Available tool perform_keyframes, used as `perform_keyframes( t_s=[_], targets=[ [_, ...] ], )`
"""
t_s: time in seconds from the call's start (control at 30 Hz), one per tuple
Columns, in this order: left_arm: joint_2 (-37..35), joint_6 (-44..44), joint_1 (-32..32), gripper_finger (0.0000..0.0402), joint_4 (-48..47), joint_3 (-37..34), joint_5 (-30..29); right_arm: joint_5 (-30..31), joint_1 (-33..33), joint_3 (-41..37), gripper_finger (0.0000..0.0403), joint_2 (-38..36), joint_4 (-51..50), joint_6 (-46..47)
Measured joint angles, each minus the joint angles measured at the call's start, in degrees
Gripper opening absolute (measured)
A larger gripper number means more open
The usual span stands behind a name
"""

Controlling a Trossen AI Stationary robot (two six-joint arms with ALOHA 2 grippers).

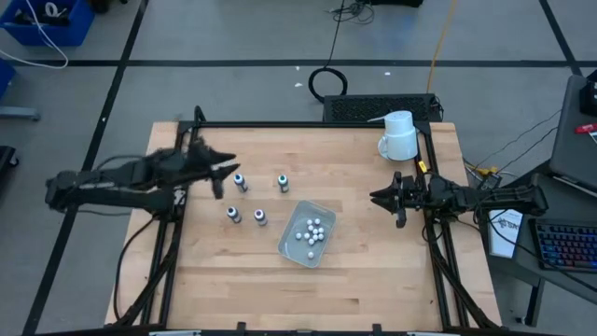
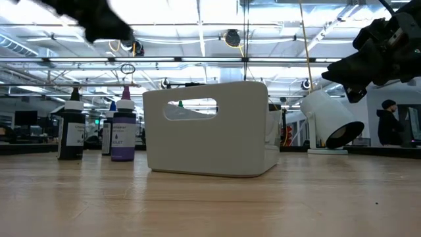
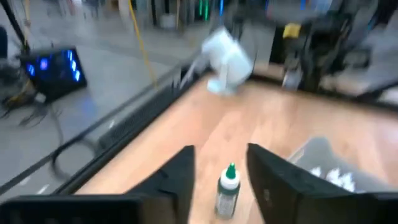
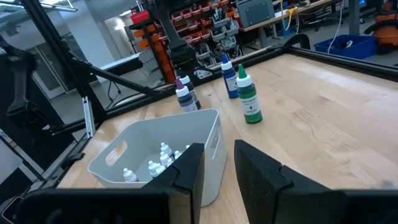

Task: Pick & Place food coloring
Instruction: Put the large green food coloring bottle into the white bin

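Four small food coloring bottles stand upright on the wooden table: one [image 1: 240, 182] next to my left gripper, a green one [image 1: 283, 183] [image 4: 247, 96], and two nearer the front [image 1: 233, 214] [image 1: 260, 217]. Several tiny white pieces [image 1: 313, 230] lie in a white bin [image 1: 291, 245]. My left gripper [image 1: 224, 170] is open and above the table at the left; in its wrist view the green bottle [image 3: 228, 186] shows ahead between its fingers, untouched. My right gripper [image 1: 378, 197] is open and empty, raised at the table's right, pointing toward the bin [image 4: 134, 149].
A tilted white cylinder on a stand is at the far right corner of the table. A keyboard [image 1: 564, 245] and papers lie off the right edge. The table in front of the bin [image 1: 280, 294] is bare wood.
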Motion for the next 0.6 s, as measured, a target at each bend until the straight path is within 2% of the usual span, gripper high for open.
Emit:
perform_keyframes(
  t_s=[0.17,0.37,0.47,0.6],
  targets=[
    [22.74,-1.48,2.63,0.0232,-22.15,24.46,0.83,0.0,-0.02,0.0,0.0077,0.0,0.0,0.0],
    [48.72,-1.89,8.81,0.0294,-49.3,53.34,7.4,0.0,0.0,0.0,0.0077,0.0,0.02,0.0],
    [58.82,-0.67,11.24,0.0309,-60.2,63.36,9.81,0.0,0.0,0.0,0.0077,0.0,0.02,0.0],
    [67.82,1.52,12.96,0.0316,-64.12,69.24,12.89,0.0,-0.02,0.0,0.0077,0.0,0.02,0.0]
  ],
)
